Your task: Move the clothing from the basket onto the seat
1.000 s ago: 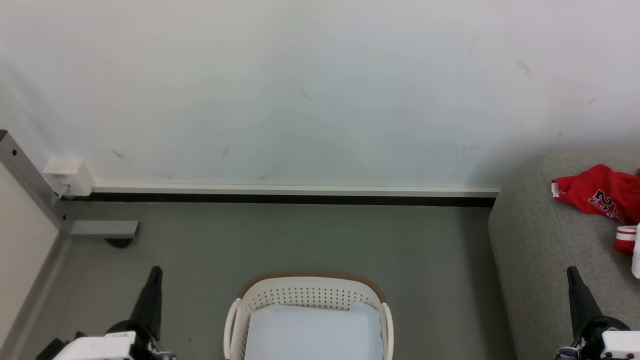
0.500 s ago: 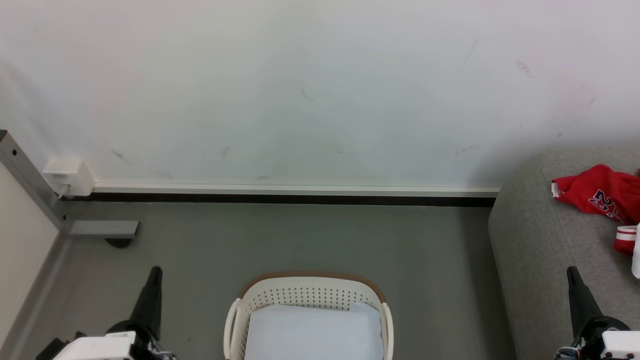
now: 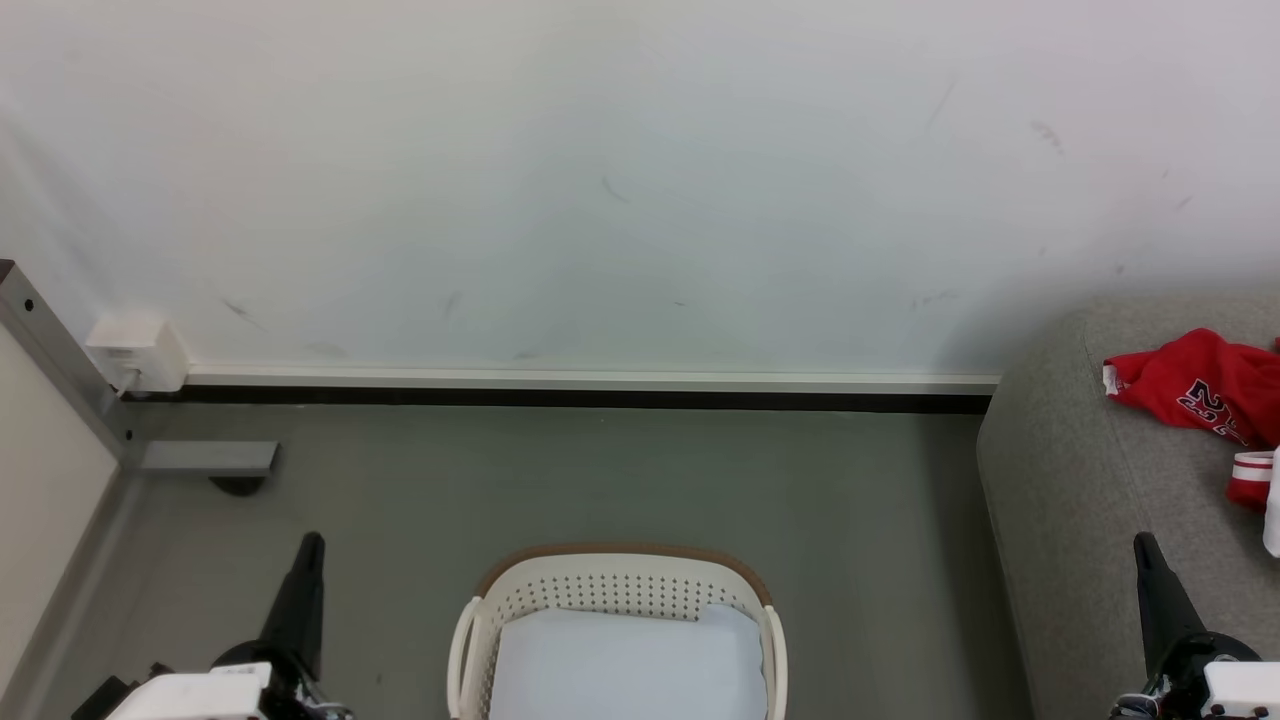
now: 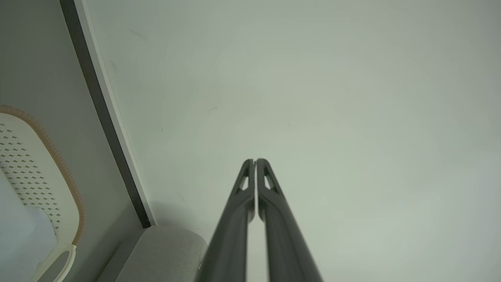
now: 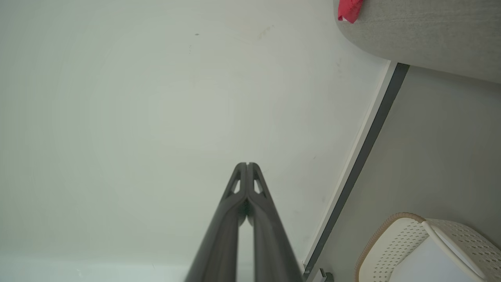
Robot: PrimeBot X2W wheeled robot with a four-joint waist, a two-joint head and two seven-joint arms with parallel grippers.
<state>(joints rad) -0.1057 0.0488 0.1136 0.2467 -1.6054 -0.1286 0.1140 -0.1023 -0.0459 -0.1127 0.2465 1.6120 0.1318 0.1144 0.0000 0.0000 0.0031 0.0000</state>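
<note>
At the head view's bottom edge, the left gripper (image 3: pixel 311 545) and the right gripper (image 3: pixel 1144 545) stand with fingers pressed together, holding nothing. Between them the basket (image 3: pixel 620 553), cut off below, contains a pale pad (image 3: pixel 630 660). Farther right, the clothing (image 3: pixel 1195 385) lies on the seat (image 3: pixel 1050 480), cropped by the frame edge.

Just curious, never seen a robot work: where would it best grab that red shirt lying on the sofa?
Probably the raised hump of the clothing, pinched from above: it lies crumpled on the seat, so a bunched fold gives the fingers something to close on.
</note>
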